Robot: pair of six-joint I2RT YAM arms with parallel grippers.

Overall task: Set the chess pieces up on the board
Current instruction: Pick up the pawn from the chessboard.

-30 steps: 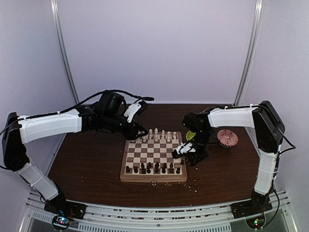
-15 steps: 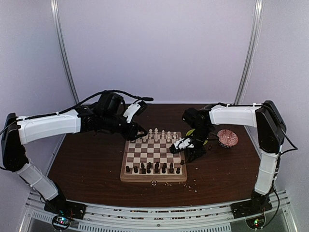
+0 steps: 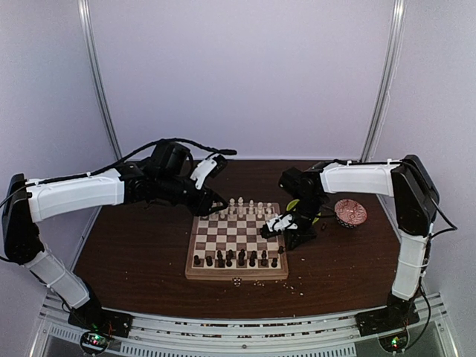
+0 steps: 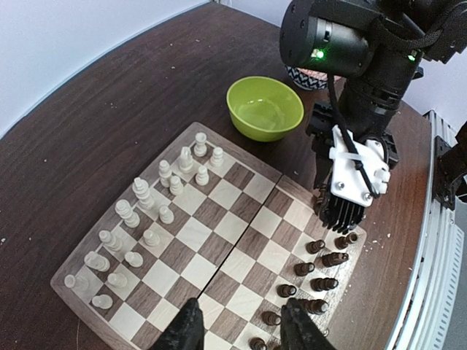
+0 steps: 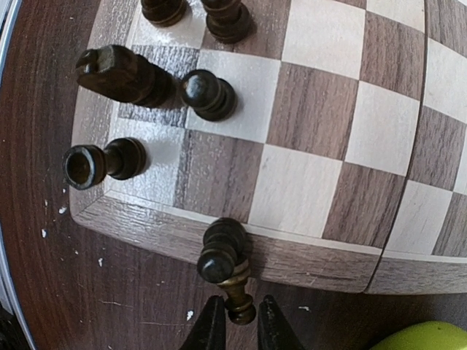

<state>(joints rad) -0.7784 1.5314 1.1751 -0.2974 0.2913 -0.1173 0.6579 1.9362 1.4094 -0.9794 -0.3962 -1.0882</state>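
Note:
The board lies mid-table, with cream-white chess pieces on its far rows and dark brown ones along the near row. My right gripper hangs at the board's right edge. In the right wrist view its fingertips are shut on the end of a brown piece that leans tilted against the board's rim. My left gripper hovers open over the board, nothing between its fingers; it sits above the far left corner.
A lime-green bowl stands just beyond the board's right side, partly behind the right arm. A red patterned bowl is further right. Pale crumbs lie by the board's near edge. A rook occupies the near right corner square.
The right gripper shifted slightly left and away, in to the board's right edge, and its fingers closed on the brown piece. The left arm stayed still.

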